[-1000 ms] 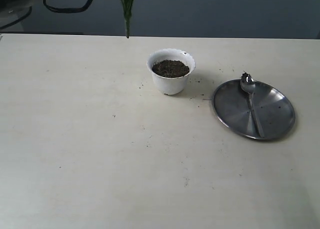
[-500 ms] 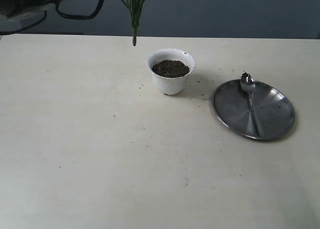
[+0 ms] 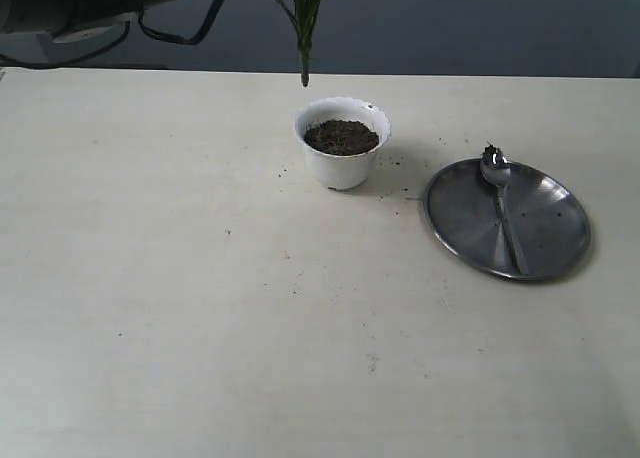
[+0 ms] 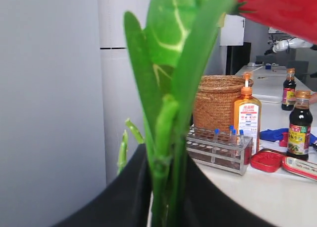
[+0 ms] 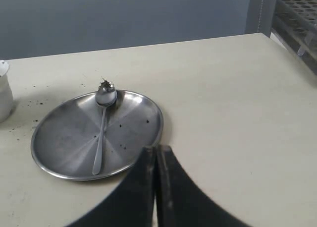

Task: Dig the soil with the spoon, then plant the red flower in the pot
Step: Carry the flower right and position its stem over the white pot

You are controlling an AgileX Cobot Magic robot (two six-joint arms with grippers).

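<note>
Left gripper (image 4: pixel 166 199): jaws pinch the red flower (image 3: pixel 304 23) by its green stems. The stem tip hangs at top centre, up and left of the pot (image 3: pixel 342 168). Right gripper (image 5: pixel 156 160): jaws pressed together, empty. Soil (image 3: pixel 341 136) fills the pot. The spoon (image 3: pixel 506 206) lies on a steel plate (image 3: pixel 555 233), centre right, on a cream table (image 3: pixel 200 308) flecked with crumbs. Grey wall behind.

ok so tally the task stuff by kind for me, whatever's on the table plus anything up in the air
white pot: 1
steel plate: 1
spoon: 1
red flower, hanging above the table: 1
total: 4
</note>
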